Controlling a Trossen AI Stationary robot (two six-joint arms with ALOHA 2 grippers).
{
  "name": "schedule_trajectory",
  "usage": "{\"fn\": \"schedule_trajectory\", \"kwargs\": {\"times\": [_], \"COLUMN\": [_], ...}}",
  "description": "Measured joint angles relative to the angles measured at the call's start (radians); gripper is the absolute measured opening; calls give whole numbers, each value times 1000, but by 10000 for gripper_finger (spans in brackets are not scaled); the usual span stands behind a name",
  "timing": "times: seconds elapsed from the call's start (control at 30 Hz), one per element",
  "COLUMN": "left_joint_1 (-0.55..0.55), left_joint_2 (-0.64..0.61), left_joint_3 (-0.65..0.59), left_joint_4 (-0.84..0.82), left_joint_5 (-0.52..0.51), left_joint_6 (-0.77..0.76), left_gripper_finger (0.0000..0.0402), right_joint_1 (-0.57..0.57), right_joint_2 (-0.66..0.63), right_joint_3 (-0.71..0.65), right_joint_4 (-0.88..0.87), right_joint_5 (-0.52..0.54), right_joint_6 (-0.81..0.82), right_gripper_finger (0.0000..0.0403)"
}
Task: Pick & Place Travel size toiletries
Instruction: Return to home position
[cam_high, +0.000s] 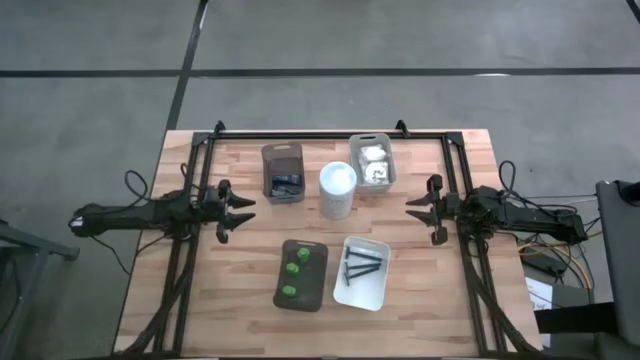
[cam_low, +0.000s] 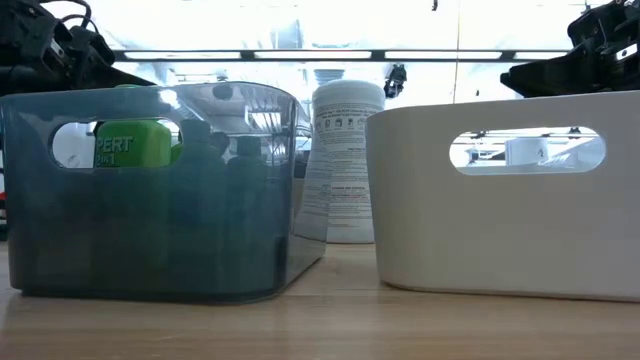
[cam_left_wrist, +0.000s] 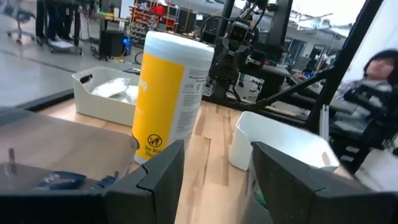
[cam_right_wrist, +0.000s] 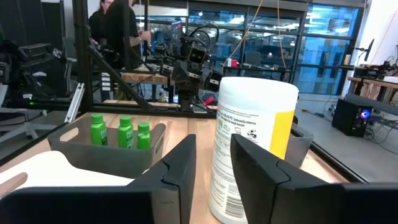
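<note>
Step in hand: bringing both arms to their rest pose; every toiletry I can see already lies in a tray, so the sorting looks done
Left gripper: the left gripper (cam_high: 246, 212) hangs over the left side of the tabletop (cam_high: 230, 290), fingers spread apart, nothing between them
Right gripper: the right gripper (cam_high: 412, 211) mirrors it on the right side, fingers parted and empty
Green bottles: three green bottles (cam_high: 292, 267) stand in the dark tray (cam_high: 312, 250) at the front
Razors: the razors (cam_high: 362, 264) lie in the white tray (cam_high: 372, 293) just beside it
Tubes: the navy tubes (cam_high: 285, 184) sit in the smoky tray (cam_high: 283, 150) at the back
Packets: the packets (cam_high: 373, 160) fill the grey tray (cam_high: 371, 137), on the far side of the white canister (cam_high: 338, 181)
Doing it well: draw each arm straight back toward its own side, keep the fingers above the tray rims, and move slowly enough that nothing gets nudged
Risk: the canister stands tall between the two grippers; a sweep inward could tip it onto the trays
</note>
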Motion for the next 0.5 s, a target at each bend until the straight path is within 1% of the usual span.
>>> {"fn": "schedule_trajectory", "kwargs": {"times": [0.2,0.5], "left_joint_1": [0,0], "left_joint_2": [11,20], "left_joint_3": [0,0], "left_joint_4": [0,1], "left_joint_5": [0,-1], "left_joint_6": [93,109], "left_gripper_finger": [195,195], "right_joint_1": [0,0], "right_joint_2": [0,0], "right_joint_3": [0,0], "right_joint_4": [0,0], "right_joint_5": [0,0], "right_joint_6": [0,0], "right_gripper_finger": [110,131]}}
